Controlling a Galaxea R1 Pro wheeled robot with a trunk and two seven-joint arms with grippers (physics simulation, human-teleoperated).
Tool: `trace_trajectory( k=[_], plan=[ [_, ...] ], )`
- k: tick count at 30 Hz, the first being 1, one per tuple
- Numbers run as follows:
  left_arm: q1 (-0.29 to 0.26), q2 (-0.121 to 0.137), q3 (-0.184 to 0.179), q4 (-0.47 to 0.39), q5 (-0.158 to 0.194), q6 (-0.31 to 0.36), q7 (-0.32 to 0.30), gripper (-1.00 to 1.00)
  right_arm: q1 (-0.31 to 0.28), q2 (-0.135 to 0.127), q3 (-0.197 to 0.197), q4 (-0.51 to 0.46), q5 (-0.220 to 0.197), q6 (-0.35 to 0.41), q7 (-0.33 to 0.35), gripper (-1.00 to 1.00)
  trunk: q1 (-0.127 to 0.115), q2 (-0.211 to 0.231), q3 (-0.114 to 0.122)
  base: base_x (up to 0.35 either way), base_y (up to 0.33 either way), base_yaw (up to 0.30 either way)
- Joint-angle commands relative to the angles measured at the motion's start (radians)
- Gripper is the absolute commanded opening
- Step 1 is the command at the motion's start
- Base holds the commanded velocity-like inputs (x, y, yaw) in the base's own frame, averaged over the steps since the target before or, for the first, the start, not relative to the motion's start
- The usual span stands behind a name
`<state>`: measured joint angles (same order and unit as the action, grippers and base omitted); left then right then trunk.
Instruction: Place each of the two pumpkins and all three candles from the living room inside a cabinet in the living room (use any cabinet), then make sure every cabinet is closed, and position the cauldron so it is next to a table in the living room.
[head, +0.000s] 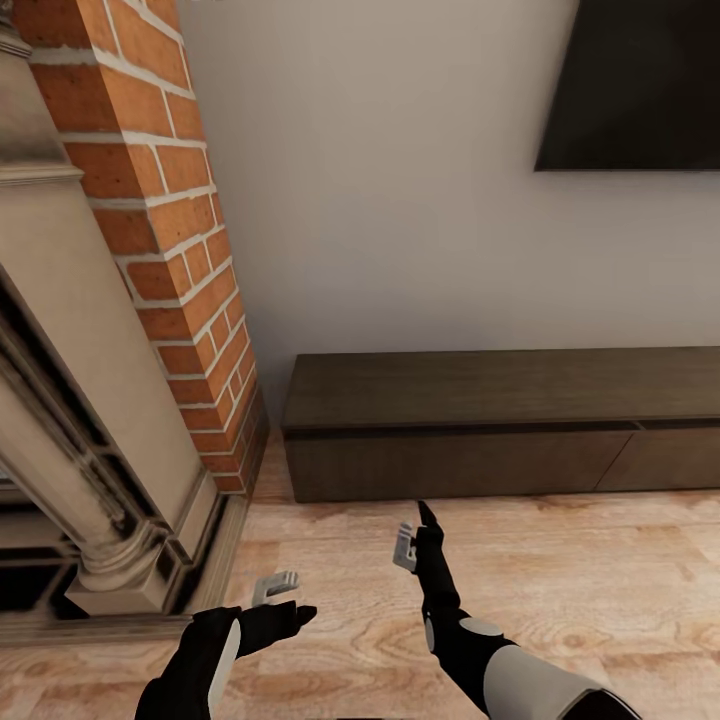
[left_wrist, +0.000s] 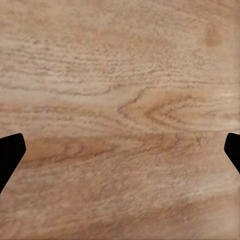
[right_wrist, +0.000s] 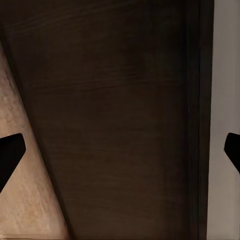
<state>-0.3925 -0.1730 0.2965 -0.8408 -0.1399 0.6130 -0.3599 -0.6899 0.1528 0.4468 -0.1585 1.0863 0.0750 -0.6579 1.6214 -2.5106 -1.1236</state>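
The cabinet is a long, low dark-brown unit against the white wall, and its flat drawer fronts are shut. My right gripper hovers open over the floor just in front of the cabinet's left part. In the right wrist view, the right gripper faces the dark wood of the cabinet with its fingertips wide apart. My left gripper is open and empty, lower and to the left. In the left wrist view, the left gripper is over bare floor planks. The pumpkins, candles, cauldron and table are out of view.
A red-brick fireplace with a pale stone surround stands at the left, and its base reaches the floor close to my left arm. A dark TV screen hangs on the wall above the cabinet. Light wood-plank floor spreads out in front.
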Motion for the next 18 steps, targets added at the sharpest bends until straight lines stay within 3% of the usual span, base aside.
trace_trajectory(
  k=[1,18],
  plan=[
    [-0.001,-0.002,0.006,-0.001,-0.011,0.003,-0.010,1.00,-0.001,0.000,-0.002,0.001,0.010,0.008,-0.004,1.00,0.000,0.000,-0.001,0.000,0.000,0.000],
    [-0.001,-0.002,0.006,-0.001,-0.005,0.001,-0.041,1.00,-0.001,-0.007,-0.001,0.004,0.009,0.008,-0.003,1.00,0.000,0.000,-0.001,0.079,0.000,0.000]
  ],
)
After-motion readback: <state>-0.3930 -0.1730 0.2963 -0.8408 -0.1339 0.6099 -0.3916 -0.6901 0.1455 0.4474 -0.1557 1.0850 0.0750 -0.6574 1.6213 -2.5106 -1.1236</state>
